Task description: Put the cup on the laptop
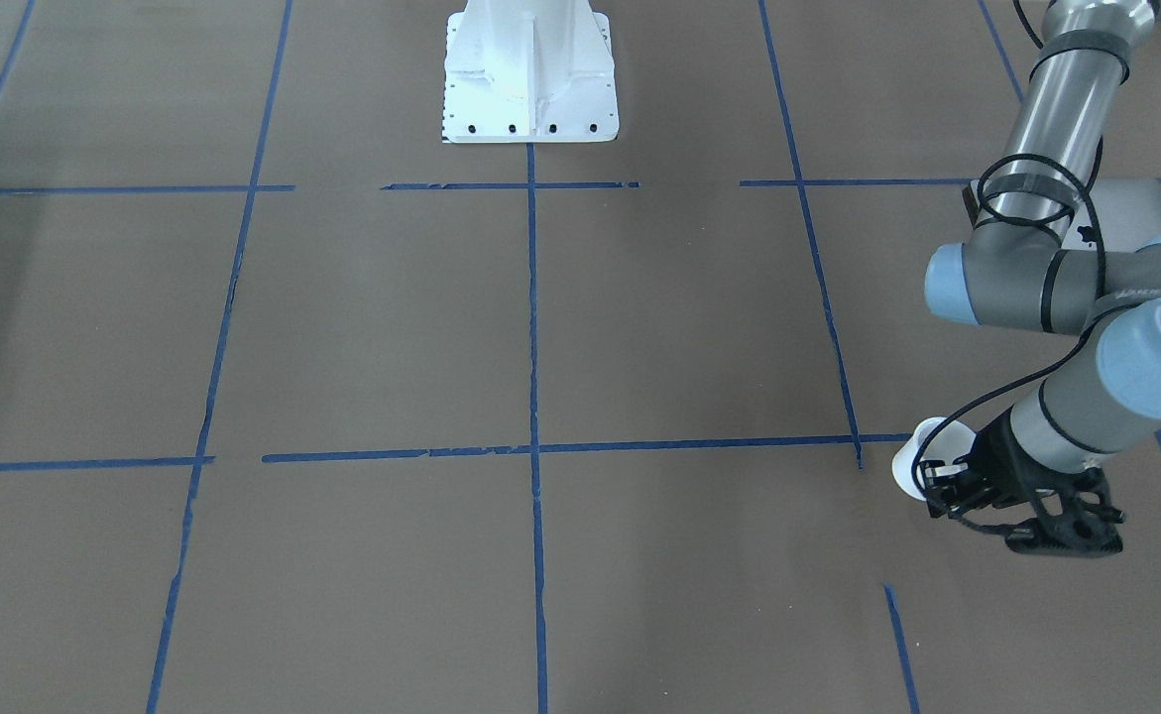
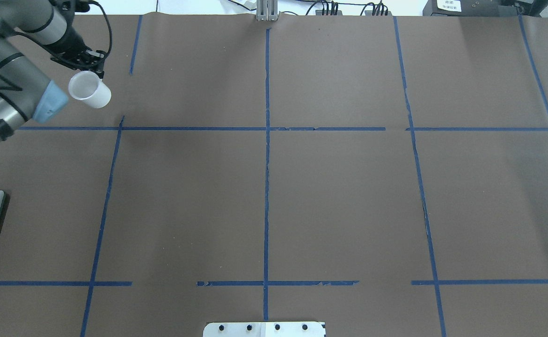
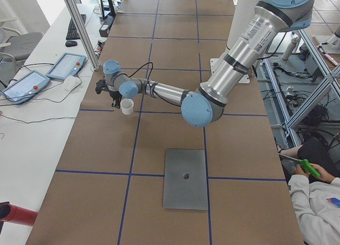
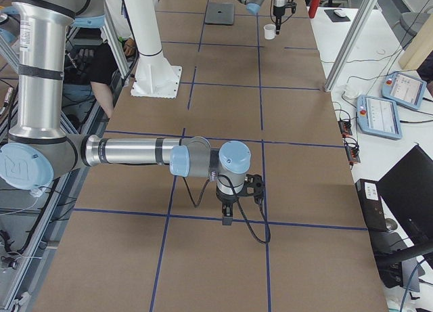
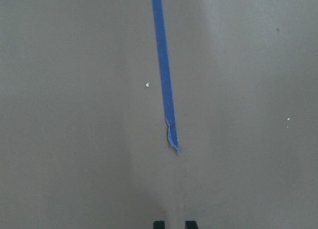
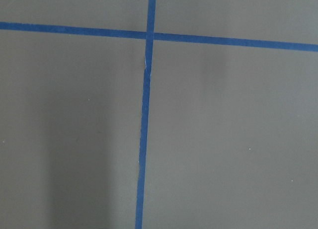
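White cup, 1 (near left hand); grey laptop, 1.

The cup looks smooth white plastic, the laptop matt grey metal, the table cover matt paper.

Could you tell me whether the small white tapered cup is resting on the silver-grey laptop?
No, the cup is far from the laptop, whose lid is bare.

One sign shows: a small black logo at the centre of the laptop lid, well apart from the left tool. The barcode sticker on that tool's arm and a white label far across the table from it are too small to read.
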